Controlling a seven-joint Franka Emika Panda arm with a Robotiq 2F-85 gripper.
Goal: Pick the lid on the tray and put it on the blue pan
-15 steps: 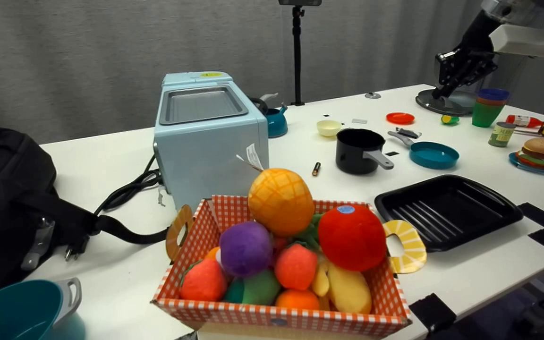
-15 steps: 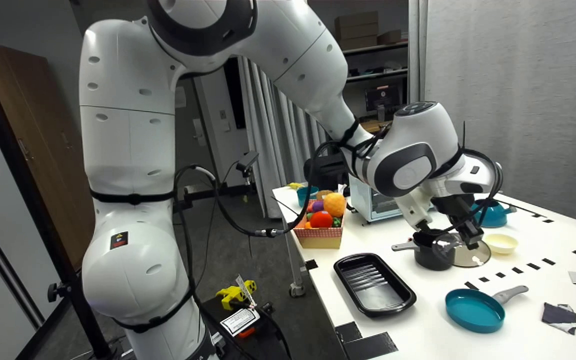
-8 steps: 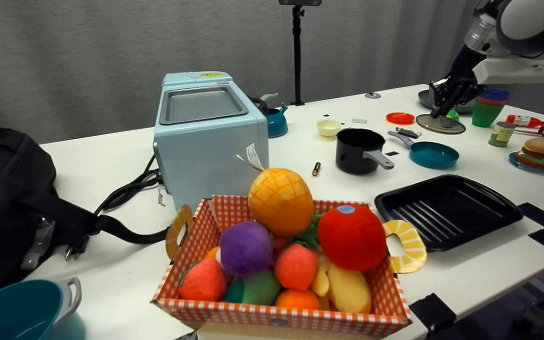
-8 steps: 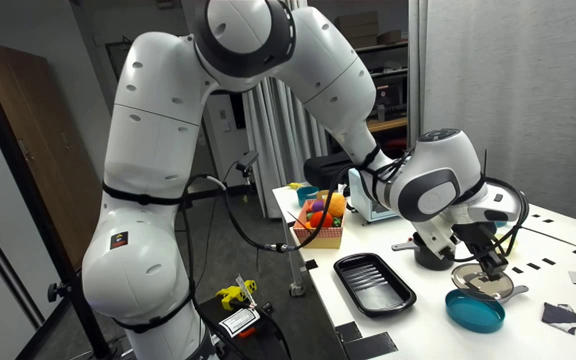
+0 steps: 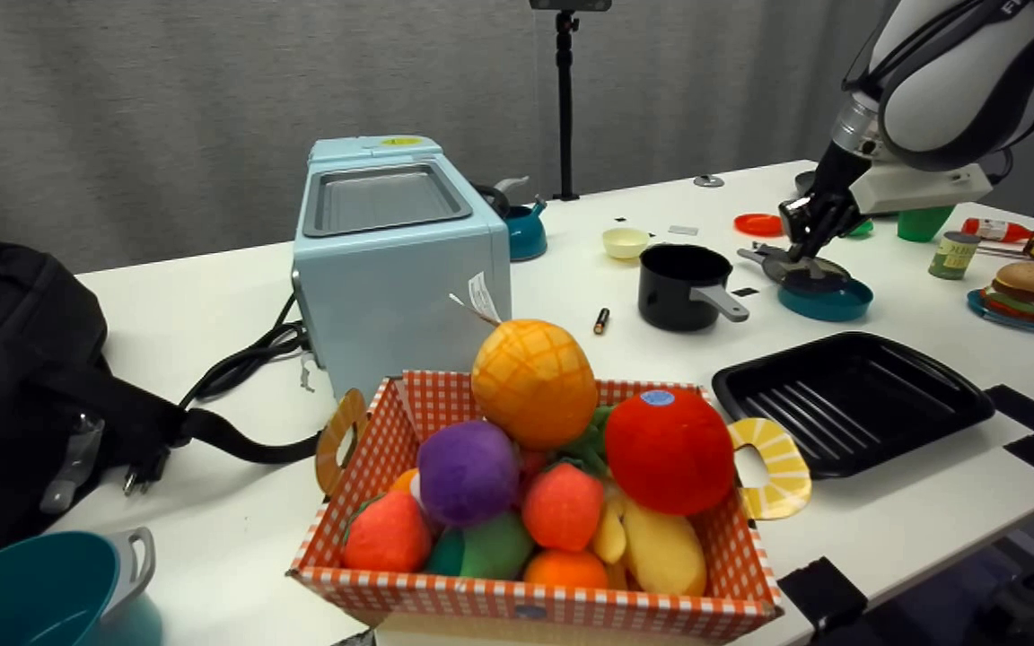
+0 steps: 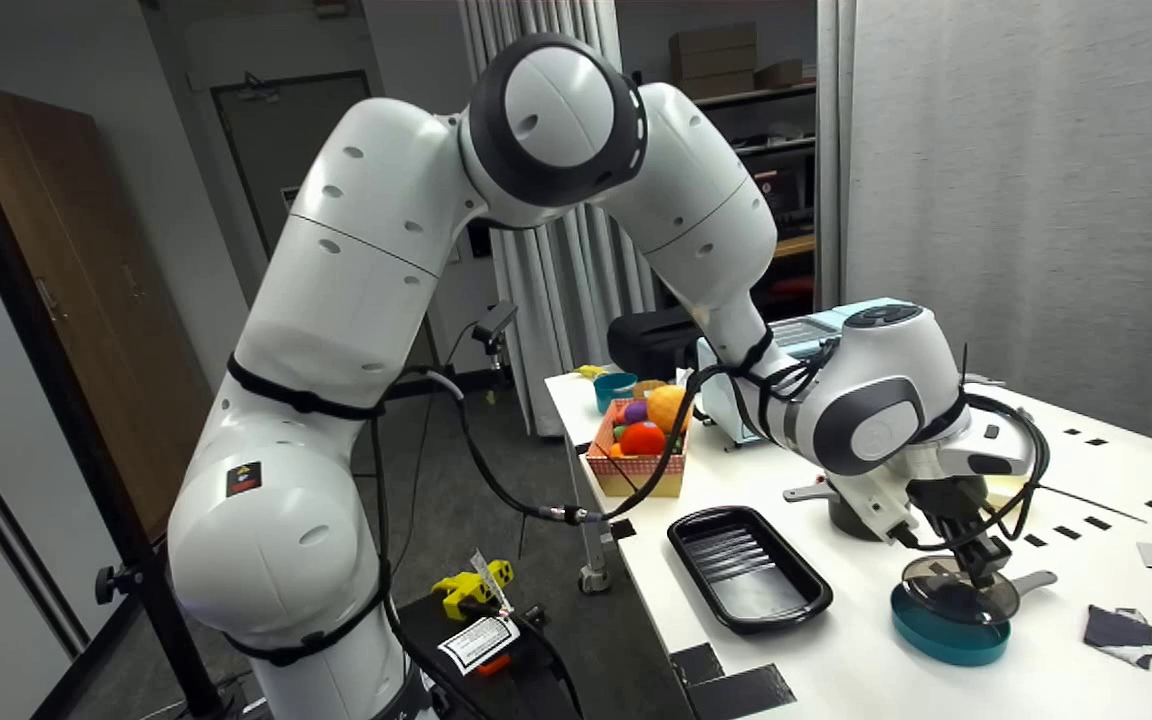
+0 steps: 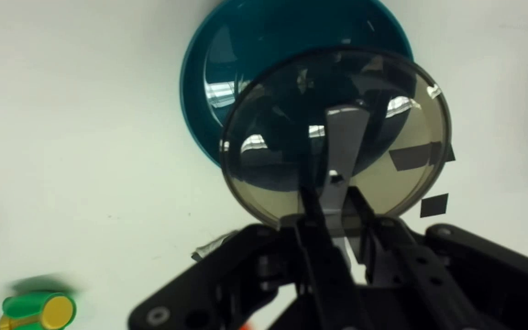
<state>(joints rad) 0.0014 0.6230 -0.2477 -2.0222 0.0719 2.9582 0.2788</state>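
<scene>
Claw (image 7: 333, 193) nearly closed, fingers pinched on the grey strap of the lid (image 7: 319, 123); the lid is all it holds. Lid is over the pan (image 7: 264, 41) but off-centre: in the wrist view it sits low and right, baring the pan's upper left, its lower-right edge out over the tabletop (image 7: 99, 151). Can't tell whether the two touch. Main risk: let go now and the lid probably lands askew, one edge dropped inside, the other propped up or sliding off. Cause is that offset; work toward the upper left of the wrist view first. Second risk: your pinch looks near the strap's lower end, so the lid may swivel if it catches the pan's rim, and pressing down could skate the pan. In your way: the pan handle (image 6: 1034, 580), sticking out past the lid in both exterior views, likely to prop that edge; also the cable (image 6: 1043, 455) looping beside the wrist, right of the frame in an exterior view. Around you: pot (image 5: 679, 301) left of the pan in both exterior views, tray (image 5: 876, 395) near the pan in both; can (image 5: 954, 255) and burger (image 5: 1024, 287) at far right in an exterior view.
</scene>
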